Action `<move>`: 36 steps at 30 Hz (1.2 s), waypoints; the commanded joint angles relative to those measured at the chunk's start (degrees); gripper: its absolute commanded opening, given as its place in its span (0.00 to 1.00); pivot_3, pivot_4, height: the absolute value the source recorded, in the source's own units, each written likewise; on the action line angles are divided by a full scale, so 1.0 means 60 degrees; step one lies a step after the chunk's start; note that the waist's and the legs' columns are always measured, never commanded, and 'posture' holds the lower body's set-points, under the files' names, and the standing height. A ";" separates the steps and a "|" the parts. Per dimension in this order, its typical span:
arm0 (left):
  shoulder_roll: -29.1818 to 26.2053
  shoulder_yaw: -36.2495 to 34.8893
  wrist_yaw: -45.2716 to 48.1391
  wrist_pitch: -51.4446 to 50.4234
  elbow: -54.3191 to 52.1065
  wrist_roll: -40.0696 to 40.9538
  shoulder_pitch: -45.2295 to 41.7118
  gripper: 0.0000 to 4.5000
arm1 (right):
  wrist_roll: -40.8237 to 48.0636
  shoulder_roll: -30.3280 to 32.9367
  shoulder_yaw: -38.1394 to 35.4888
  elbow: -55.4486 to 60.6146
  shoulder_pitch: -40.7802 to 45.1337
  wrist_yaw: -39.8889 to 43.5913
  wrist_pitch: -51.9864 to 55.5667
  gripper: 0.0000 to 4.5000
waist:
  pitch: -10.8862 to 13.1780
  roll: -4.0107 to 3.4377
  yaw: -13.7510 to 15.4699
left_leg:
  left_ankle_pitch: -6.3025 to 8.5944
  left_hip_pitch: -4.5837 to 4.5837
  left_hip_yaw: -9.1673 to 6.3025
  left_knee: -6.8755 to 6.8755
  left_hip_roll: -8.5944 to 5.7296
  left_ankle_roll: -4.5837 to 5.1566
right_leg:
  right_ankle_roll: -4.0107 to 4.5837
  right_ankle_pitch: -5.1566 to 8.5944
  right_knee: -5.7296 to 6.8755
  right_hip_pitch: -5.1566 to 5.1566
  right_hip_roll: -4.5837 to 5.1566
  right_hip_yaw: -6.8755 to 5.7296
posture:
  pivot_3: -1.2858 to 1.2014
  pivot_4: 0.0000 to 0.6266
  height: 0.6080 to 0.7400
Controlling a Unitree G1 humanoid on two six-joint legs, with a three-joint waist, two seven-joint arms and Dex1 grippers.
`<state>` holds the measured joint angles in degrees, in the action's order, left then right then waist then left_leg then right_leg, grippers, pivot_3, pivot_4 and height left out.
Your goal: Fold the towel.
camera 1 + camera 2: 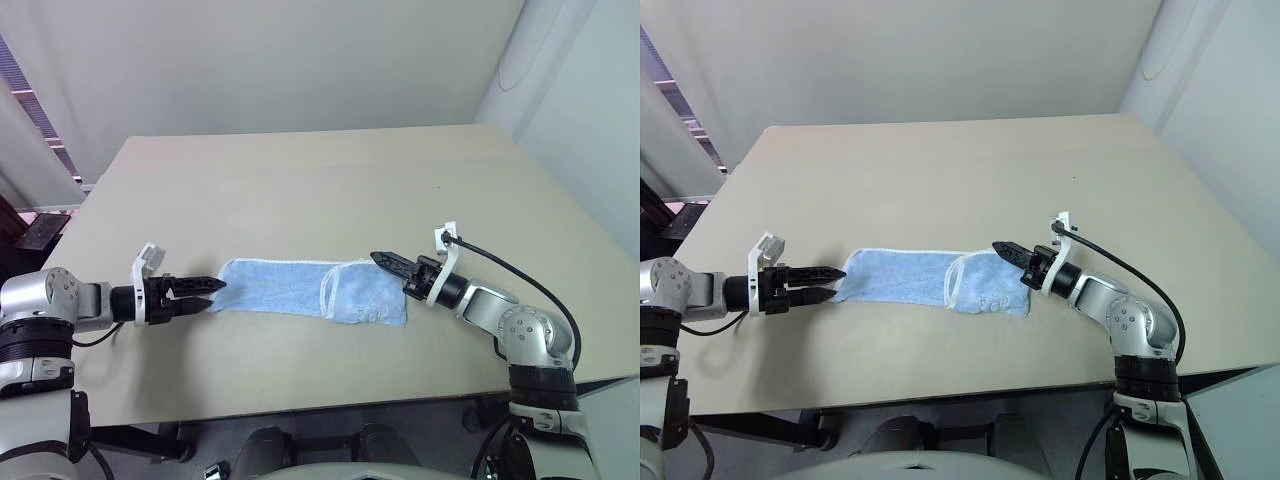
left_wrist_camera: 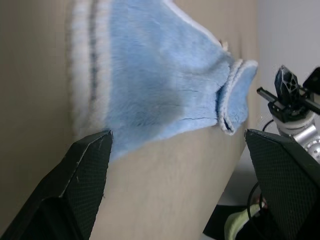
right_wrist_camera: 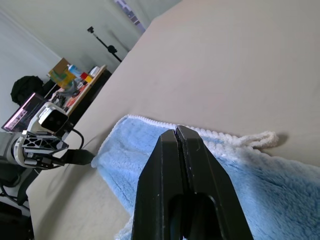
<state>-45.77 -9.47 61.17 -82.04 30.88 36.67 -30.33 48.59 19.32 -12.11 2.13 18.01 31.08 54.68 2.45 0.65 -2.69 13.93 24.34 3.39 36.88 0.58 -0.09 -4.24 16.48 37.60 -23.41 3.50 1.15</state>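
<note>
The light blue towel [image 1: 285, 290] lies as a long strip on the tan table [image 1: 300, 190], its right end folded back over itself with the white border showing. My left gripper [image 1: 212, 294] is open just off the towel's left end, one finger [image 2: 90, 165] on each side of that edge. My right gripper [image 1: 378, 258] is shut with nothing between its fingers and hovers over the towel's folded right end [image 3: 280, 185]. The small white loop [image 3: 260, 137] lies on the table beside the border.
The table's front edge [image 1: 330, 405] runs close below the towel, and its right edge [image 1: 570, 200] lies past my right arm. Bare tabletop stretches beyond the towel to the far edge. A desk with small items [image 3: 75, 80] stands off the table's left side.
</note>
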 commanded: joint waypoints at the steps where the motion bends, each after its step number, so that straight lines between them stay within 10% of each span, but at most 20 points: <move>1: -0.0174 0.0118 0.0163 0.0205 0.0215 -0.0019 -0.0363 0.99 | 0.0176 -0.0128 -0.0145 0.0434 -0.0025 -0.0056 -0.0131 0.00 | 0.0000 0.0000 0.0003 | 0.0000 0.0000 0.0001 0.0000 0.0000 0.0000 | 0.0002 -0.0001 0.0000 0.0000 0.0001 0.0000 | 0.52 0.00 1.00; 19: -0.1685 0.1020 0.2177 0.0061 0.0029 0.0444 0.0104 0.99 | 0.0093 -0.0653 0.0068 0.0349 0.0047 -0.0050 -0.0251 0.00 | 0.0002 -0.0009 -0.0168 | -0.0001 0.0009 0.0007 -0.0017 0.0001 -0.0004 | 0.0006 -0.0002 -0.0012 -0.0008 0.0009 -0.0005 | 0.52 0.00 1.00; 36: -0.0143 -0.0281 -0.0209 -0.1211 -0.0045 0.0576 0.0139 0.99 | -0.0113 -0.0516 -0.0196 0.0064 -0.0106 -0.0161 -0.0325 0.00 | -0.0001 -0.0014 -0.0197 | -0.0003 0.0007 0.0007 -0.0017 0.0001 -0.0005 | 0.0005 -0.0003 -0.0006 0.0004 0.0010 -0.0012 | 0.52 0.00 1.00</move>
<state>-46.78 -9.60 61.01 -88.51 30.35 39.67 -28.50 47.48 15.94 -12.25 1.92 16.84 30.11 53.43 2.44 0.57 -3.88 13.92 24.38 3.43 36.78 0.58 -0.13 -4.22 16.46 37.57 -23.38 3.56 1.08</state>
